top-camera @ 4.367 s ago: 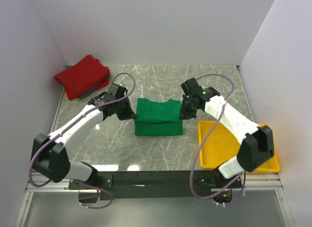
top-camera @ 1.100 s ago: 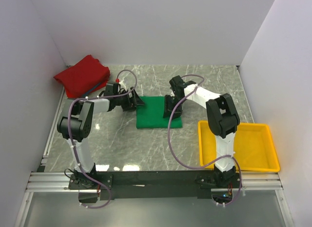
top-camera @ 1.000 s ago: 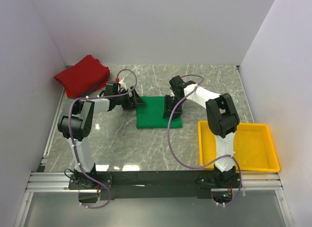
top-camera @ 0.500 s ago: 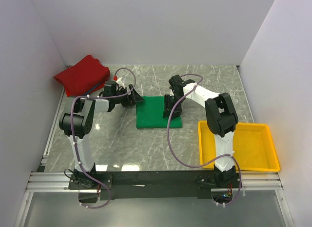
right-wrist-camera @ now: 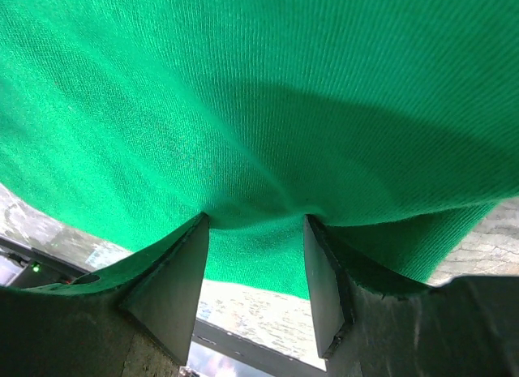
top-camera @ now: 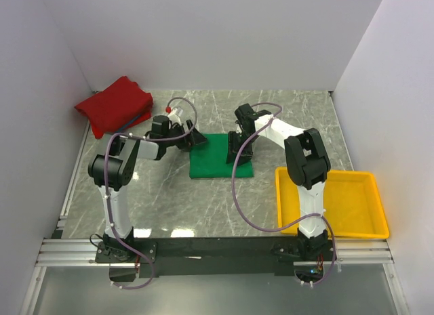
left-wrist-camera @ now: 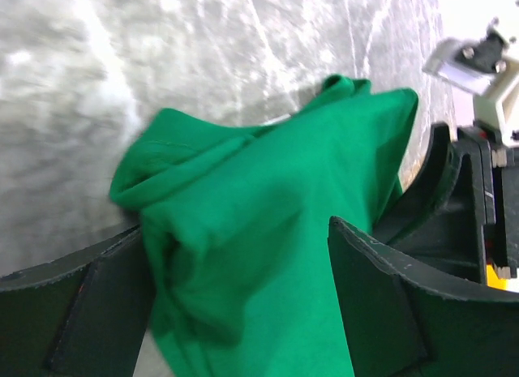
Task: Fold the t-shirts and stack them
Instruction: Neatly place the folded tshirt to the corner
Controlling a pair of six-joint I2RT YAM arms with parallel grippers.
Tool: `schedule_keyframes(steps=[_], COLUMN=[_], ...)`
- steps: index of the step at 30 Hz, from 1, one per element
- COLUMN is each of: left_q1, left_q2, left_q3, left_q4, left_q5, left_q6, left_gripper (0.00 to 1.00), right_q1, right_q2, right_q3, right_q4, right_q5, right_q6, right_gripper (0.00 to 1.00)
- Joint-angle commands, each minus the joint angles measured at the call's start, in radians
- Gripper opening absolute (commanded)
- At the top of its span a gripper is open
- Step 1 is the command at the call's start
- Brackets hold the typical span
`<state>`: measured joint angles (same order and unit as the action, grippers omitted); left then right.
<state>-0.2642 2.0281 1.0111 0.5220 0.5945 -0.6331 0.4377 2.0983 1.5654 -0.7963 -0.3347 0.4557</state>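
Marble table (top-camera: 305, 118) | left hand (top-camera: 194, 139) low, spread wide around green t-shirt (top-camera: 217, 162) corner | right hand (top-camera: 238, 150) half-closed, pressing on its top

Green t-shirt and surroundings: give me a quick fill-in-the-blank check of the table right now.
The red t-shirt lies in the far ___ corner.
The left gripper and right gripper flank the green t-shirt, which lies ___ flat.
The yellow tray sits beside the ___ arm's base.
The two shirts are not yet ___.
Missing words: left, folded, right, stacked.
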Motion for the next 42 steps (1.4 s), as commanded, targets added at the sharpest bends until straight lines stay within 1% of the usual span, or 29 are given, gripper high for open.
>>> schedule_keyframes(steps=[1, 7, 11, 17, 20, 21, 23, 24, 26, 27, 28, 30, 31, 32, 33, 37, 40, 41, 42], left_q1=[-0.038, -0.075, -0.098, -0.122, -0.121, -0.121, -0.121, -0.121, -0.121, -0.119, -0.119, -0.113, -0.110, -0.099, -0.092, -0.040, 0.006, 0.025, 0.034], left_q2=[0.063, 0.043, 0.044, 0.049, 0.047, 0.049, 0.052, 0.055, 0.058, 0.058, 0.057, 0.052, 0.044, 0.041, 0.032, 0.008, 0.009, 0.014, 0.029], left_q3=[-0.083, -0.123, -0.147, -0.129, -0.091, -0.060, -0.025, 0.015, 0.058, 0.101, 0.124, 0.193, 0.219, 0.268, 0.293, 0.409, 0.523, 0.588, 0.624], left_q4=[-0.169, -0.183, -0.169, -0.201, -0.256, -0.281, -0.350, -0.376, -0.462, -0.490, -0.519, -0.626, -0.661, -0.733, -0.766, -0.901, -1.003, -1.030, -1.084], left_q5=[-0.033, -0.045, -0.048, -0.065, -0.094, -0.107, -0.143, -0.157, -0.206, -0.220, -0.240, -0.295, -0.320, -0.356, -0.370, -0.403, -0.392, -0.392, -0.386], left_q6=[-0.005, -0.016, -0.040, -0.042, -0.031, -0.030, -0.017, -0.004, 0.009, 0.024, 0.035, 0.073, 0.085, 0.099, 0.120, 0.164, 0.213, 0.228, 0.263], left_gripper=[0.86, 0.84, 0.80, 0.75, 0.62, 0.50, 0.39, 0.28, 0.14, 0.00, 0.00, 0.00, 0.00, 0.00, 0.00, 0.00, 0.00, 0.00, 0.00], right_q1=[-0.007, -0.005, -0.007, -0.002, -0.004, -0.004, -0.005, -0.004, -0.004, -0.004, -0.004, -0.005, -0.005, -0.007, -0.005, -0.017, -0.028, -0.031, -0.037], right_q2=[-0.006, -0.014, -0.020, -0.037, -0.044, -0.046, -0.052, -0.055, -0.060, -0.061, -0.064, -0.075, -0.077, -0.084, -0.087, -0.099, -0.109, -0.107, -0.109], right_q3=[-0.007, -0.024, -0.033, -0.056, -0.059, -0.061, -0.056, -0.056, -0.045, -0.042, -0.039, -0.033, -0.031, -0.028, -0.025, -0.005, 0.007, 0.008, 0.010], right_q4=[0.022, 0.035, 0.045, 0.052, 0.054, 0.054, 0.051, 0.048, 0.039, 0.036, 0.031, 0.011, 0.003, -0.015, -0.024, -0.081, -0.103, -0.104, -0.106], right_q5=[-0.010, -0.015, -0.018, -0.018, -0.015, -0.015, -0.015, -0.013, -0.010, -0.010, -0.007, 0.011, 0.023, 0.035, 0.072, 0.152, 0.183, 0.184, 0.184], right_q6=[0.009, 0.017, 0.020, 0.023, 0.021, 0.021, 0.018, 0.018, 0.014, 0.011, 0.006, -0.005, -0.015, -0.020, -0.026, -0.057, -0.068, -0.071, -0.072], right_gripper=[0.57, 0.57, 0.57, 0.57, 0.57, 0.57, 0.57, 0.57, 0.57, 0.57, 0.57, 0.57, 0.58, 0.59, 0.61, 0.65, 0.66, 0.66, 0.66])
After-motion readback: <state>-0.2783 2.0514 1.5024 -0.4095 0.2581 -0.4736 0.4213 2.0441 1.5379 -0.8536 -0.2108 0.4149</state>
